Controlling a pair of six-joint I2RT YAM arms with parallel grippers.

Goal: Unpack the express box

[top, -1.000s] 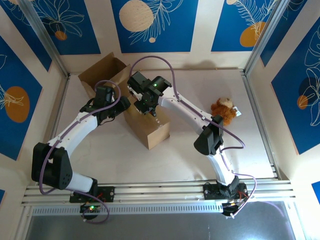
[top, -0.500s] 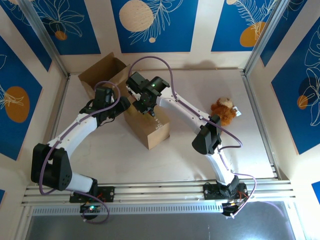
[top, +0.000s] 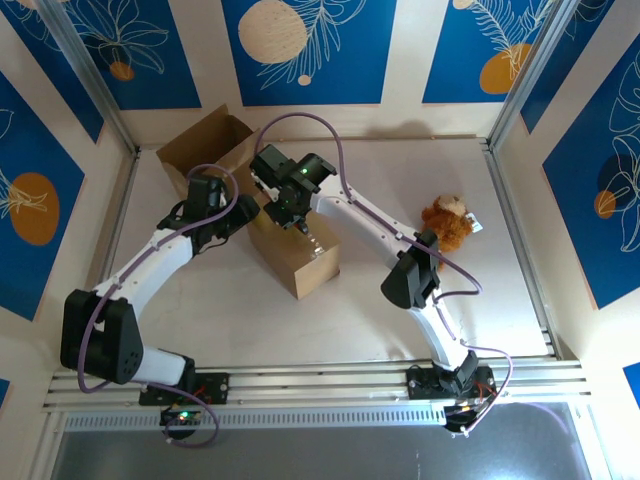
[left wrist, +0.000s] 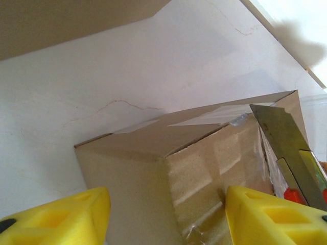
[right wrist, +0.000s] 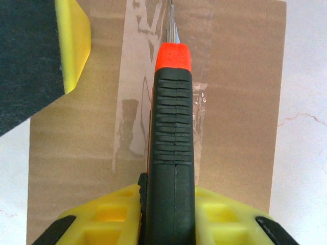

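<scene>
Right wrist view: knife pinched over the taped seam

The right gripper [right wrist: 168,214] pinches the black handle of a utility knife [right wrist: 173,127], its blade pointing along the clear tape [right wrist: 133,102] on the express box [right wrist: 245,102]. The left gripper [left wrist: 166,214] stands spread at the box's far-left corner; whether it touches cannot be told. The box lies left of centre on the pale table [top: 400,310]. A plush toy [top: 447,220] sits well apart at right and an open carton [top: 205,140] at far left. Blue leaf-print panels [top: 300,50] wall the room.

The matt cardboard box [right wrist: 240,102] carries glossy clear tape [right wrist: 130,117]; the knife [right wrist: 171,153] has ribbed black plastic.
</scene>
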